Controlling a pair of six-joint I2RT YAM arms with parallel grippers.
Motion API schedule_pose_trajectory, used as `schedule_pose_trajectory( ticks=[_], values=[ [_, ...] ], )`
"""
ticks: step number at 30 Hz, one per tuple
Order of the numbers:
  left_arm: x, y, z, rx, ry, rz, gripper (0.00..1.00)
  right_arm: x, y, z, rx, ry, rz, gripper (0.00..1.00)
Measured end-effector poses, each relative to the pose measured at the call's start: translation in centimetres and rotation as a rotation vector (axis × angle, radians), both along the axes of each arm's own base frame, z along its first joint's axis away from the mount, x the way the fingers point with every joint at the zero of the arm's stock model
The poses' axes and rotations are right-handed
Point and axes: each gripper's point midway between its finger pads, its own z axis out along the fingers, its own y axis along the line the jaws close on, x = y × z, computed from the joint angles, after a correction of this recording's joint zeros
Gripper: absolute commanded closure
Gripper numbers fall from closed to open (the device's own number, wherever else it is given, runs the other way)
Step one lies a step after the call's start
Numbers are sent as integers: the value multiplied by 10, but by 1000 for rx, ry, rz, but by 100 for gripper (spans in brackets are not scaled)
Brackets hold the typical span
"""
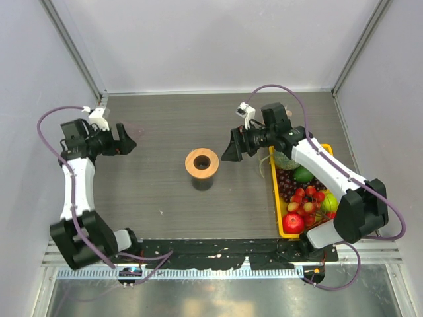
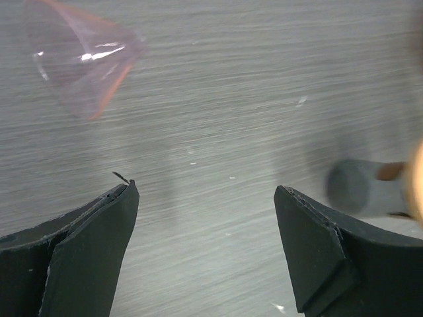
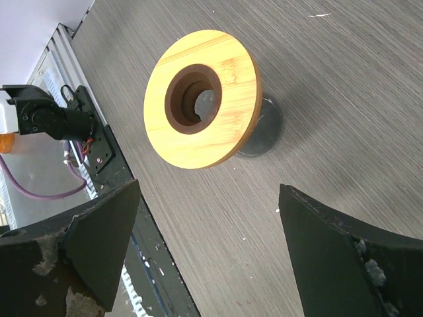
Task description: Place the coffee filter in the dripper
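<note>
My left gripper and right gripper are open, empty; the dripper has no coffee filter; a clear cone lies at its ten o'clock.

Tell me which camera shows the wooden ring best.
Right wrist: the wooden ring is large and sharp, its dark centre hole clear. Top external shows it small, from above; left wrist catches only a blurred edge.

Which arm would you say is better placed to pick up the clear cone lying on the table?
Left: the left gripper, open, has the clear cone close ahead; the right gripper, open too, faces the wooden collar mid-table.
</note>
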Motion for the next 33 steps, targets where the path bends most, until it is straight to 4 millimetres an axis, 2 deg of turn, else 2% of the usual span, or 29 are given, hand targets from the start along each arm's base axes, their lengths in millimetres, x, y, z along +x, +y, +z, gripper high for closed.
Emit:
schedule_pose_trajectory(
  ticks=[3, 7, 12, 17, 21, 24, 28, 33],
  values=[
    [19, 22, -32, 43, 95, 17, 5, -1, -1, 0, -3, 0, -1, 7],
    [35, 34, -67, 60, 162, 17, 9, -1, -2, 3, -3, -11, -2, 7],
    [58, 45, -89, 73, 172, 13, 13, -2, -2, 3, -7, -16, 1, 7],
    [94, 59, -93, 70, 158, 29, 17, -2, -2, 4, -7, -20, 3, 7],
    [123, 70, -80, 73, 120, 46, 28, -1, -2, 5, -5, -23, 4, 7],
    [142, 75, -68, 66, 87, 49, 29, -1, -2, 6, -5, -26, 4, 7],
    [151, 74, -66, 23, 92, 55, 31, -1, -2, 6, -6, -27, 5, 7],
    [152, 68, -82, -49, 155, 74, 35, -1, -2, 6, -6, -26, 5, 7]
  ],
)
